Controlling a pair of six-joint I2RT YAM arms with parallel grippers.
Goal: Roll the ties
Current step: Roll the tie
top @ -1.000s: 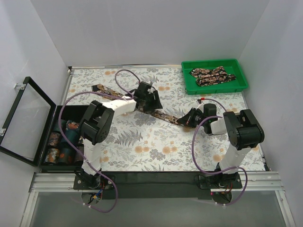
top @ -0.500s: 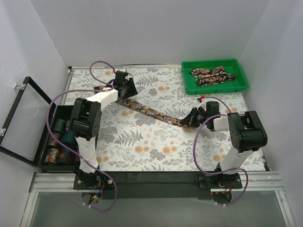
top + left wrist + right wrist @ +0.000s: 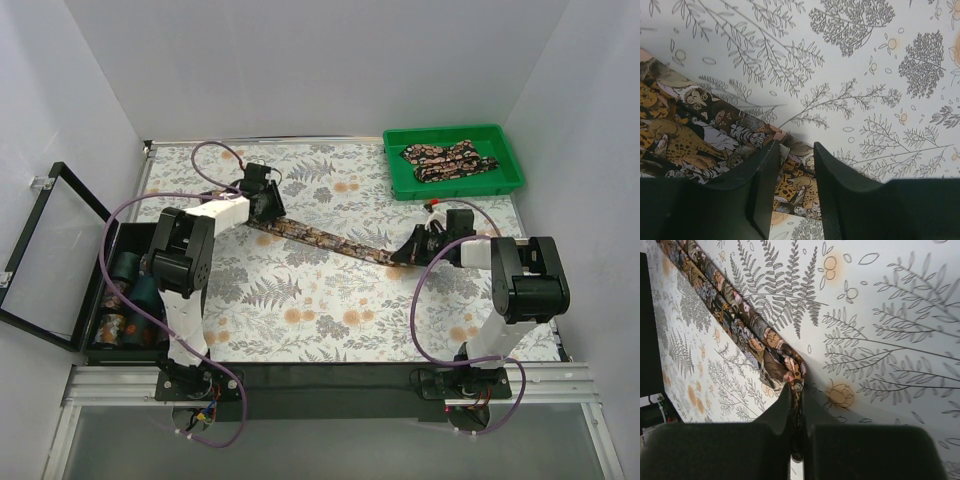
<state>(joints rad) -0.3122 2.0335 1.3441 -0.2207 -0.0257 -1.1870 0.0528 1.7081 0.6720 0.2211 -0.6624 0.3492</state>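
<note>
A green tray (image 3: 455,187) sits at the far right corner of the surface (image 3: 300,310). It holds a loose tie bundle (image 3: 448,160), folded over itself. Off the left edge, a black box (image 3: 130,350) stands with its glass lid (image 3: 60,255) swung open to the left. Several rolls (image 3: 128,296) of patterned fabric are packed in it.

One tie (image 3: 320,238) lies stretched slantwise across the surface, from far left to nearer right.

The left arm reaches forward and bends right. The left gripper (image 3: 265,200) is low over the tie's far-left end. In the wrist view, the left gripper (image 3: 795,150) has its fingers (image 3: 762,175) a little apart, with the fabric lying flat beneath and between them.

The right arm bends left, and the right gripper (image 3: 408,250) is at the tie's near-right end. In its wrist view, the right gripper (image 3: 797,390) is pinched together on the bunched narrow end.
</note>
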